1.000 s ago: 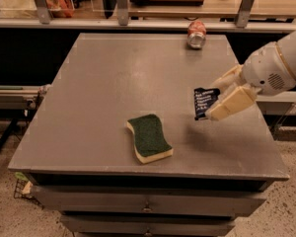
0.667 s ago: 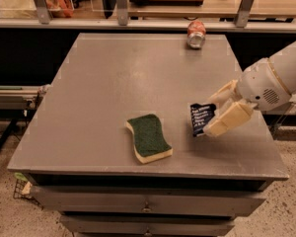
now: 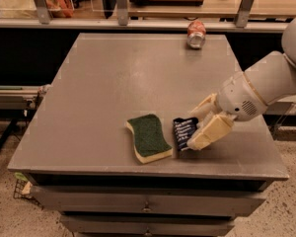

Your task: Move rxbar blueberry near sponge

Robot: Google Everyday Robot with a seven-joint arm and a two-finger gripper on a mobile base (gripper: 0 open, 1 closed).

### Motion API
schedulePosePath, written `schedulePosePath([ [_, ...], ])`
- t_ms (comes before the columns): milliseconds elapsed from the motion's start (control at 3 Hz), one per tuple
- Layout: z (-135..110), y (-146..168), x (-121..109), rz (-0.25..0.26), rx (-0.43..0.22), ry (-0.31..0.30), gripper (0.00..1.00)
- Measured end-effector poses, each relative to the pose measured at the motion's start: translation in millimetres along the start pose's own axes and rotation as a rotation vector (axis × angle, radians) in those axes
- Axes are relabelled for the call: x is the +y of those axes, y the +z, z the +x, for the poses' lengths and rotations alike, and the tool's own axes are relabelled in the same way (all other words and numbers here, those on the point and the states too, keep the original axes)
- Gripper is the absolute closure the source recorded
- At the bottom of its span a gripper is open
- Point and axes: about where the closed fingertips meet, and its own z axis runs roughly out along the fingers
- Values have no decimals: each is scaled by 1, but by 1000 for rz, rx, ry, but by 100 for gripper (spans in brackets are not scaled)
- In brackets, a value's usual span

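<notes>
camera view: the only view, looks down at a table from its front side
table point(image 3: 113, 78): grey flat top, drawers point(image 3: 148, 206) in the front below it
arm point(image 3: 269, 80): white, comes in from the right edge over the table's right side, slopes down toward the front centre
gripper point(image 3: 191, 131): at the arm's low end, over the front-right part of the table, just right of the sponge
fingers point(image 3: 209, 132): two pale tan pads, one higher and one lower at the bar's right side, pointing down and left
claw state: about half open and still opening, letting go of the rxbar blueberry
rxbar blueberry point(image 3: 184, 131): dark navy wrapper, white lettering rows facing the camera, being let go by the pads, tilted up on its long edge
bar vs table: lower edge is at or right above the surface, cannot tell if it touches
sponge point(image 3: 148, 138): lying flat near the table's front edge, about centre, green scouring side up, pale yellow foam showing along its front and left edges, wavy outline
bar vs sponge: bar is just beside the sponge's right edge, narrow gap, cannot tell if the lower corner touches
can point(image 3: 196, 33): red and silver, on its side at the far edge of the table, well apart from sponge and bar
background: wooden bench point(image 3: 187, 4) with metal posts behind the table, speckled floor point(image 3: 5, 211) below
</notes>
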Motion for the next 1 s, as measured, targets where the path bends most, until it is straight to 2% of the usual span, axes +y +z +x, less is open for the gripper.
schedulePosePath([
  [333, -10, 14, 7, -33, -5, -17, 29],
  [667, -19, 11, 5, -31, 12, -33, 1],
  [1000, -19, -18, -11, 27, 33, -27, 0],
])
